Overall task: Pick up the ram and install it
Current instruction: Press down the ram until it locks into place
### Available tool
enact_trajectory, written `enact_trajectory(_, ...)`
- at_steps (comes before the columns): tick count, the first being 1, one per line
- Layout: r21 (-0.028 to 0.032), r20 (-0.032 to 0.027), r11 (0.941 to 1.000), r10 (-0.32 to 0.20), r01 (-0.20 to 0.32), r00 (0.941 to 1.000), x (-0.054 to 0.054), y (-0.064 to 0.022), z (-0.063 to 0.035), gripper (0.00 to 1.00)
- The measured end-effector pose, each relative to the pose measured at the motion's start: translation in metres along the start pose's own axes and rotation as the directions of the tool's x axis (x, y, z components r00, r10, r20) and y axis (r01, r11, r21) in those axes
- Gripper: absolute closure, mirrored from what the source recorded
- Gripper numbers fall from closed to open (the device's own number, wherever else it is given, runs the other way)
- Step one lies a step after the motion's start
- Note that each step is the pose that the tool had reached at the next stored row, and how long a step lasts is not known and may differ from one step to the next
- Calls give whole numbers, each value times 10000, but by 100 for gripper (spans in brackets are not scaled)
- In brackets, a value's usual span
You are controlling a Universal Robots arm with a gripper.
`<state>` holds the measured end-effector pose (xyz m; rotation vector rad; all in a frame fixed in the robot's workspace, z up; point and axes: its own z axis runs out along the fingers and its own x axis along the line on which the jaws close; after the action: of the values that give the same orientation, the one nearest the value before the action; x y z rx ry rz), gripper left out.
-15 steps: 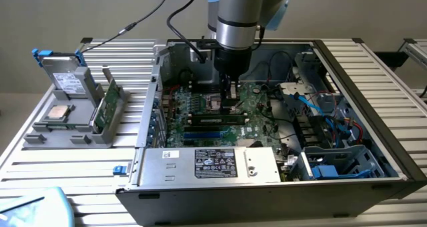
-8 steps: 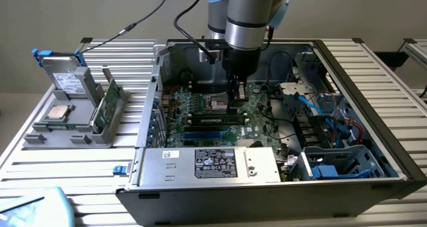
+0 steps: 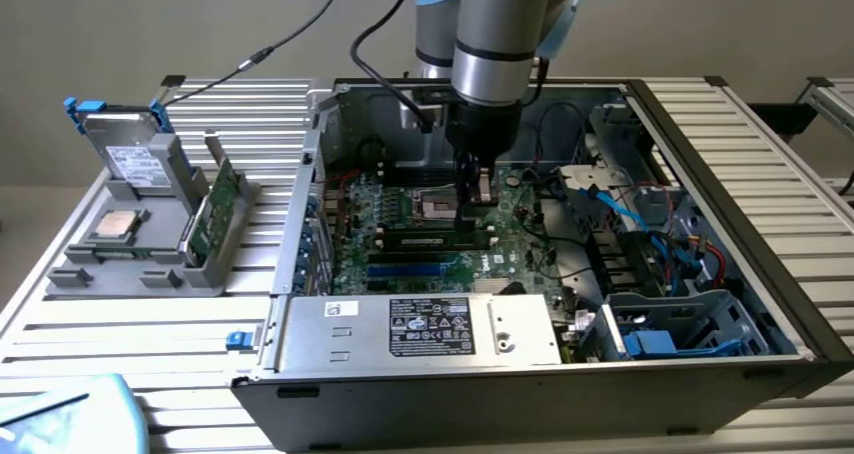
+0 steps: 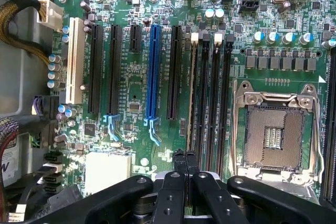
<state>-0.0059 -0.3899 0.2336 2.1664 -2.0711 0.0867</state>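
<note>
The ram (image 3: 427, 241), a long dark stick with a small pale label, sits upright in a memory slot on the green motherboard (image 3: 400, 209) inside the open computer case. My gripper (image 3: 470, 206) reaches down from the arm and hovers at the stick's end nearest the processor socket. The wrist view has the ram edge-on as a thin strip (image 4: 191, 98) in the slot beside the black expansion slots. There the gripper (image 4: 185, 157) is shut with its black fingers (image 4: 178, 163) pressed together and nothing between them, right at the end of that strip.
The empty processor socket (image 4: 273, 135) lies beside the memory slots. A silver power supply (image 3: 414, 329) fills the case front, and blue cables (image 3: 647, 229) run on the exterior view's right. A grey holder (image 3: 134, 244) outside the case carries a hard drive, a processor chip and a green card (image 3: 220, 214).
</note>
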Motion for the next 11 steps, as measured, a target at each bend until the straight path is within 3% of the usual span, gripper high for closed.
enact_trajectory(11, 0, 2, 10000, 1, -1, 10000, -21, -18, 14, 89)
